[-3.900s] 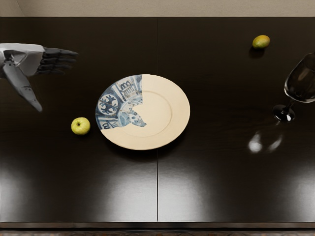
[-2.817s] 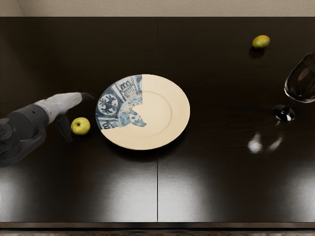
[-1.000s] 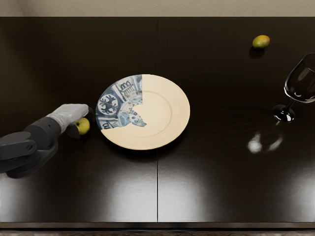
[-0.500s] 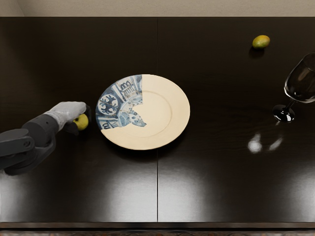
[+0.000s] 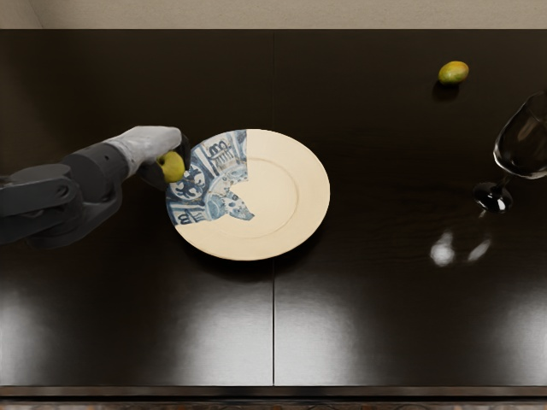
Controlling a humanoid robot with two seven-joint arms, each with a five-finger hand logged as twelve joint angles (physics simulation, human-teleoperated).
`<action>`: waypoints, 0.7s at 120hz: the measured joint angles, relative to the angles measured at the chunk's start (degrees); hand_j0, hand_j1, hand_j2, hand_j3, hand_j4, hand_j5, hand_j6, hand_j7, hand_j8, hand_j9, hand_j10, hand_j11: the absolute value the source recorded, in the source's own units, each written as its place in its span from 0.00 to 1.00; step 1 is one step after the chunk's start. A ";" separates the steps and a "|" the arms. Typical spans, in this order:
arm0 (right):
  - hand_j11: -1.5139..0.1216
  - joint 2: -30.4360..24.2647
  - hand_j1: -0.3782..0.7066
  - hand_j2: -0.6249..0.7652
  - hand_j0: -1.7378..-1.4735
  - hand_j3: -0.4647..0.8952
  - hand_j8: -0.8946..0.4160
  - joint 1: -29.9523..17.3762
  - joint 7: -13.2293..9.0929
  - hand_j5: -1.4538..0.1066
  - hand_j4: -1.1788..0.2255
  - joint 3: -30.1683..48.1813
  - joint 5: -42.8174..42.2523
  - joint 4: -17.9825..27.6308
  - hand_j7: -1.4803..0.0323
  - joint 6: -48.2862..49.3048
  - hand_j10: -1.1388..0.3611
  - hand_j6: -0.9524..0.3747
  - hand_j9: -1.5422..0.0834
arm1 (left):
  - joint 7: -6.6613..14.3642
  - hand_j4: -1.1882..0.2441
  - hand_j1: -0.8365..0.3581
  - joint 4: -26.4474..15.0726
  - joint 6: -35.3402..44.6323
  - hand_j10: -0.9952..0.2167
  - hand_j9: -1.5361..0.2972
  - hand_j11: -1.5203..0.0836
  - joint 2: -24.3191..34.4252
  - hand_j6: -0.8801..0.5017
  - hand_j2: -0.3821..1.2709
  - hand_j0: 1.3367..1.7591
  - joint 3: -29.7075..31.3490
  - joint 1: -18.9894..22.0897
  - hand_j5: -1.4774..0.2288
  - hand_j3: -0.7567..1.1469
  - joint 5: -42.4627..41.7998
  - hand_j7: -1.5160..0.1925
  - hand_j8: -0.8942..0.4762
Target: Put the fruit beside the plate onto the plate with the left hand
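Fruit (image 5: 173, 166) in left hand (image 5: 152, 145), glossy dark table (image 5: 367, 325)

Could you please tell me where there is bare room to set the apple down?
The plate is bare from cream centre to right rim. Only its left rim is crowded, where the left hand holds the apple. The table is also free between plate and wine glass.

We can read no text, label, brand or number anywhere; the blue pattern on the plate (image 5: 295, 224) holds marks that we cannot make out as letters.
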 joint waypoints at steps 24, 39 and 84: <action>0.93 0.00 0.03 0.45 0.30 0.34 0.68 0.00 0.00 0.93 0.84 0.01 0.00 -0.01 0.98 0.01 0.76 0.72 0.95 | -0.03 0.43 0.42 0.28 -0.21 0.24 0.30 0.34 -5.43 0.44 0.35 0.74 -1.34 -0.12 0.25 0.40 -0.81 0.28 0.40; 0.93 0.00 0.03 0.45 0.30 0.34 0.68 0.00 0.00 0.93 0.84 0.00 0.00 0.00 0.98 0.00 0.76 0.72 0.95 | -0.03 0.43 0.42 0.60 -0.10 0.24 0.30 0.34 -8.09 0.43 0.36 0.74 -1.80 0.22 0.26 0.40 -0.79 0.28 0.40; 0.93 0.00 0.03 0.45 0.30 0.34 0.68 0.00 0.00 0.93 0.84 0.00 0.00 0.00 0.98 -0.02 0.76 0.72 0.95 | -0.04 0.50 0.53 1.23 -0.10 0.37 0.43 0.48 -9.56 0.44 0.33 0.75 -1.32 1.81 0.41 0.40 -0.70 0.43 0.42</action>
